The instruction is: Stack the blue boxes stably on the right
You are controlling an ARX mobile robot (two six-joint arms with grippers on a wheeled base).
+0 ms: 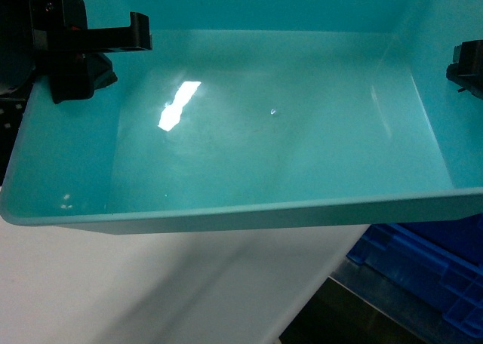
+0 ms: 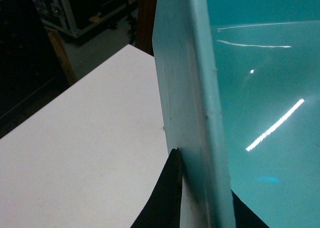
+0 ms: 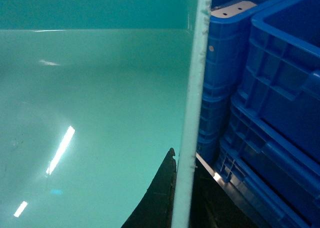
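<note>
One of the blue boxes, a light turquoise smooth-walled tub, fills the head view and hangs tilted above the white table (image 1: 151, 284), held by both grippers. My left gripper (image 1: 75, 57) is shut on the tub's left wall; in the left wrist view the wall (image 2: 190, 113) runs between the jaws of this gripper (image 2: 205, 198), one black finger (image 2: 167, 198) outside. My right gripper (image 1: 464, 69) is shut on the right wall; in the right wrist view the rim (image 3: 195, 88) passes between the jaws of that gripper (image 3: 185, 188), one finger (image 3: 160, 198) inside. The tub is empty.
Darker royal-blue ribbed crates (image 3: 270, 88) stand stacked just right of the tub, also low at the right in the head view (image 1: 430, 276), beside a metal edge (image 1: 377, 299). The white table (image 2: 90, 138) extends left. Dark equipment cases (image 2: 75, 8) stand on the floor beyond.
</note>
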